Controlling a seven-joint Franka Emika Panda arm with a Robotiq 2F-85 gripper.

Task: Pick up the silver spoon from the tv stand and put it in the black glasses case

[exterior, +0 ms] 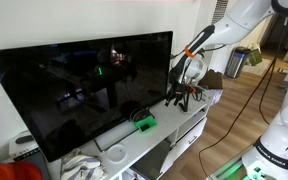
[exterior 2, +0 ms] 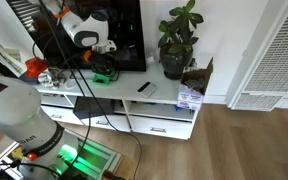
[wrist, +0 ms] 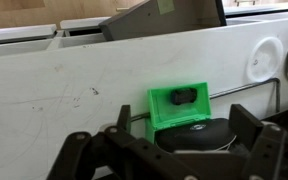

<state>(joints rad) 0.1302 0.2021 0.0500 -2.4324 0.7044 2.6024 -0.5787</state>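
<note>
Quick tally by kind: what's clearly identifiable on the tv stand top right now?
TV: 1
Potted plant: 1
Green box: 1
Black glasses case: 1
Small dark flat object: 1
Total: 5

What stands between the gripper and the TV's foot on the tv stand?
The green box. In the wrist view the open gripper hangs above the tv stand, and the thin metal foot of the TV is partly hidden by the green box. The green box and the black glasses case sit close; they might crowd a grasp.

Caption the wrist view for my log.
Open fingers hover over the black glasses case, green box behind, on the tv stand.
</note>
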